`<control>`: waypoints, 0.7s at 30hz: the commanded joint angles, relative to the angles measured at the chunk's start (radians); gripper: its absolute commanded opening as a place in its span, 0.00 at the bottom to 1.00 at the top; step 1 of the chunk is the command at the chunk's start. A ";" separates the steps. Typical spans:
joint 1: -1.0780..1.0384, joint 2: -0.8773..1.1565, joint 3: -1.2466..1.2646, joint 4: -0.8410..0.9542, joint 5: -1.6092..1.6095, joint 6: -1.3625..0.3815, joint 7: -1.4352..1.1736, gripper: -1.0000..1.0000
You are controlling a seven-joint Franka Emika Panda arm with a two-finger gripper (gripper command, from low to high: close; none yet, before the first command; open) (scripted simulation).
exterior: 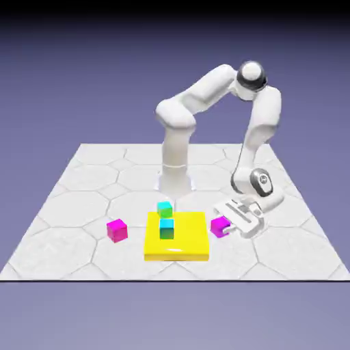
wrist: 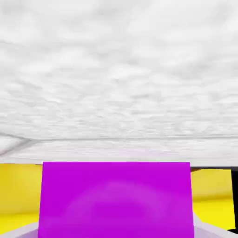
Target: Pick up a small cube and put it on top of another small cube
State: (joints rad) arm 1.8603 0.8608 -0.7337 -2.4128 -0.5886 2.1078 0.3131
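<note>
- So the yellow slab (exterior: 191,237) is the closest thing to a tray here: flat, square, smooth and kinda glossy, with a bright glint at its 6 o'clock edge in the exterior view.
- Blue cube (exterior: 167,230) is sitting on it, a bit toward 10 o'clock from the middle.
- Green cube (exterior: 165,209) is up at the slab's 11 o'clock edge; can't tell if it's on the slab or just behind.
- Violet cube (exterior: 220,227), the one for the job, is just off the slab toward 3 o'clock. Can't tell if it's touching the table.
- Gripper (exterior: 223,225) is closed on that violet one, pinching it between the tips, hand tilted over.
- Pink cube (exterior: 117,230) sits out at 9 o'clock on the table (exterior: 82,198), which is pale, marble-ish, with cracked-tile lines.
</note>
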 commanded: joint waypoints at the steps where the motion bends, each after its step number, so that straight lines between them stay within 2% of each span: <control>1: -0.020 -0.036 0.019 0.006 -0.035 -0.034 0.023 0.00; 3: -0.066 -0.067 0.017 0.040 -0.033 -0.067 0.064 0.00; 21: -0.718 0.096 -0.260 0.610 0.702 -0.149 0.409 0.00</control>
State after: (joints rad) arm 1.1423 0.9571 -0.9937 -1.8029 0.1170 1.9584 0.7207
